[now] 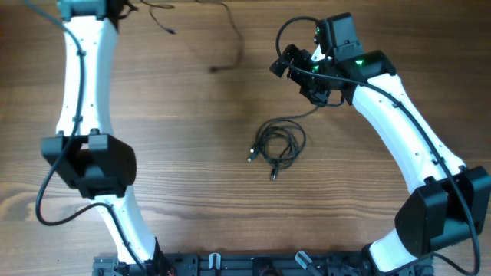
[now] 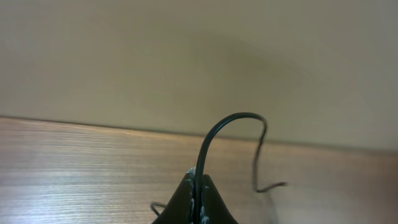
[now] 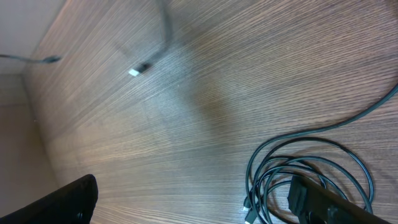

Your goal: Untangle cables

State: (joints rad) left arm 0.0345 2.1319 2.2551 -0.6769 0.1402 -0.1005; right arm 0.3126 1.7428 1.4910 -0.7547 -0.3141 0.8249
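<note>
At 11 o'clock, cut off by the overhead's top edge: left gripper (image 2: pixel 198 182), pinched tight on a loose cable strand (image 2: pixel 231 118). Toward 12 o'clock, the strand's plug (image 1: pixel 215 69), blurred. At 1 o'clock: right gripper (image 1: pixel 299 79), spread wide, holding nothing. Near centre, slightly toward 3 o'clock: coiled cables (image 1: pixel 278 144) on the table (image 1: pixel 192 192), partly hidden behind a finger (image 3: pixel 323 202) in the right wrist view.

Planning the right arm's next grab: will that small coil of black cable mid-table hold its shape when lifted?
Probably not: the coil is thin cord in loose, uneven loops with no tie visible, so it would likely sag and spread. It looks light. Its plug ends would probably dangle and might snag a loop.
</note>
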